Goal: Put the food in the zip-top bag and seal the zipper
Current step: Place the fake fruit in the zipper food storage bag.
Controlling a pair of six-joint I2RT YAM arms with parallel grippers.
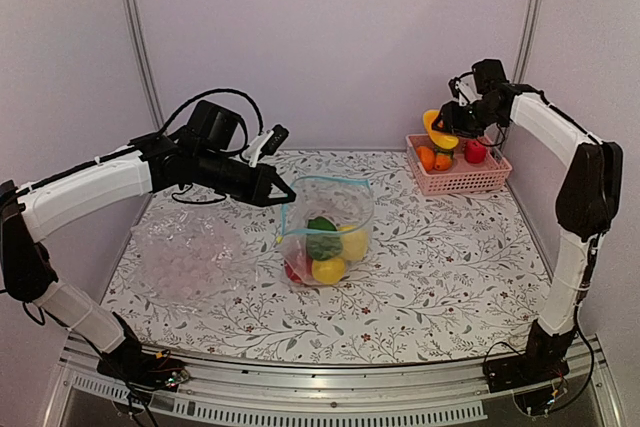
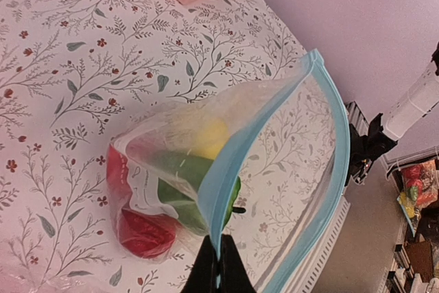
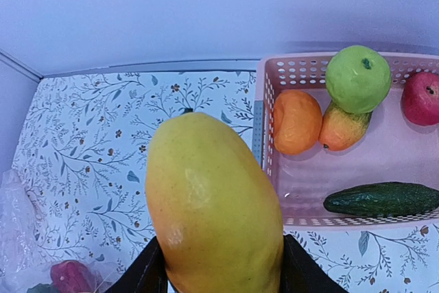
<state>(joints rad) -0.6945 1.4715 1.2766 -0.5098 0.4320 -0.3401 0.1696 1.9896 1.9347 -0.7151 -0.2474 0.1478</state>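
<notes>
The clear zip-top bag (image 1: 326, 237) stands mid-table with its mouth open, holding yellow, green and red food. Its blue-teal zipper (image 1: 330, 180) curves along the mouth. My left gripper (image 1: 283, 191) is shut on the zipper's left end; in the left wrist view the black fingers (image 2: 221, 269) pinch the blue strip (image 2: 236, 162), with the bag (image 2: 171, 169) beyond. My right gripper (image 1: 447, 127) is shut on a yellow-orange mango (image 1: 438, 131) and holds it above the pink basket's left edge. The mango (image 3: 212, 207) fills the right wrist view between my fingers (image 3: 291, 269).
The pink lattice basket (image 1: 462, 180) at the back right holds an orange (image 3: 296, 121), a green apple (image 3: 357, 78), a red apple (image 3: 420, 98) and a cucumber (image 3: 382, 199). Another crinkled clear plastic (image 1: 185, 252) lies at the left of the floral tablecloth.
</notes>
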